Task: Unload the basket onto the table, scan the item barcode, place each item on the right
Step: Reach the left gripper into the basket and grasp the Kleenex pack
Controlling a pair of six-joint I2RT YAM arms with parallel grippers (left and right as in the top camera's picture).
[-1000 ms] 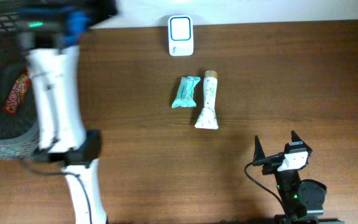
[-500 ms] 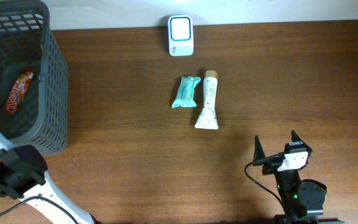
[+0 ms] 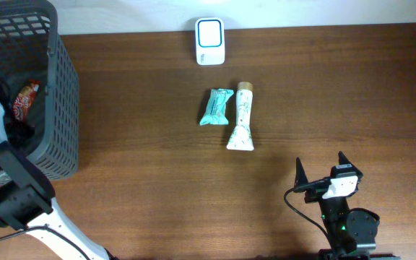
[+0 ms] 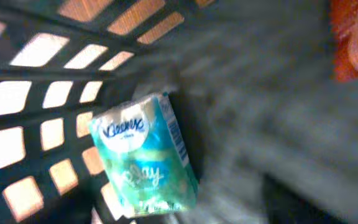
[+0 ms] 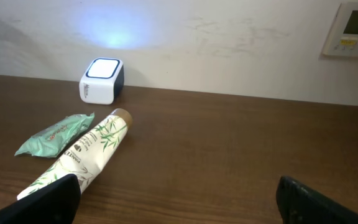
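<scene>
Teal Kleenex pack [image 4: 145,158] lies in the basket [image 4: 260,106]; left gripper [image 3: 11,115] cannot be judged, right gripper [image 3: 319,162] gapes wide.

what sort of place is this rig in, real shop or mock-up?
Probably a mock checkout on a wooden table indoors, not a real shop: a small scanner by the wall, a grey basket holding a tissue pack, and a tube and green packet lying loose.

Even light, blurry left wrist view
</scene>
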